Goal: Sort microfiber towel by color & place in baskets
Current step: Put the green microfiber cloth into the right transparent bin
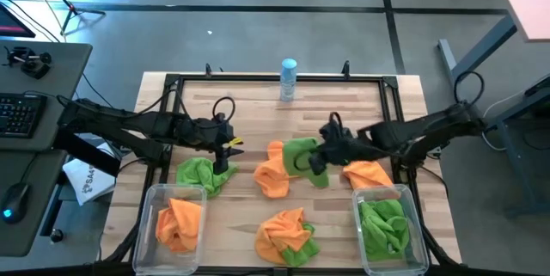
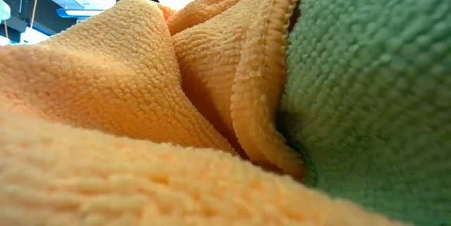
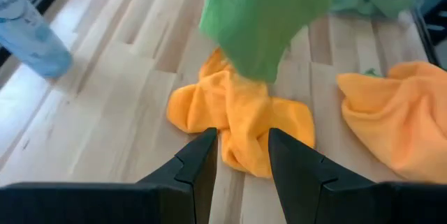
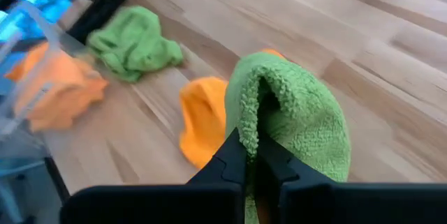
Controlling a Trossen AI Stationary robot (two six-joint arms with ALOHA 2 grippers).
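My right gripper is shut on a green microfiber towel over the middle of the table. This towel also hangs in the left wrist view, above an orange towel that lies on the wood. My left gripper stands open and empty, in the air left of the middle. A second green towel lies crumpled below it. The left basket holds orange towels and the right basket holds green ones. My right gripper pinches a hemmed fold of the green towel between its two fingers. The fingers slant down from the table's right side. The cloth bunches up over the fingertips and hangs slack, lifted off the wood above the orange towel.
Another orange towel lies just beyond the right basket. An orange-and-green heap sits at the near edge and fills the low view. A white-and-blue bottle stands at the far edge. A black frame rims the table.
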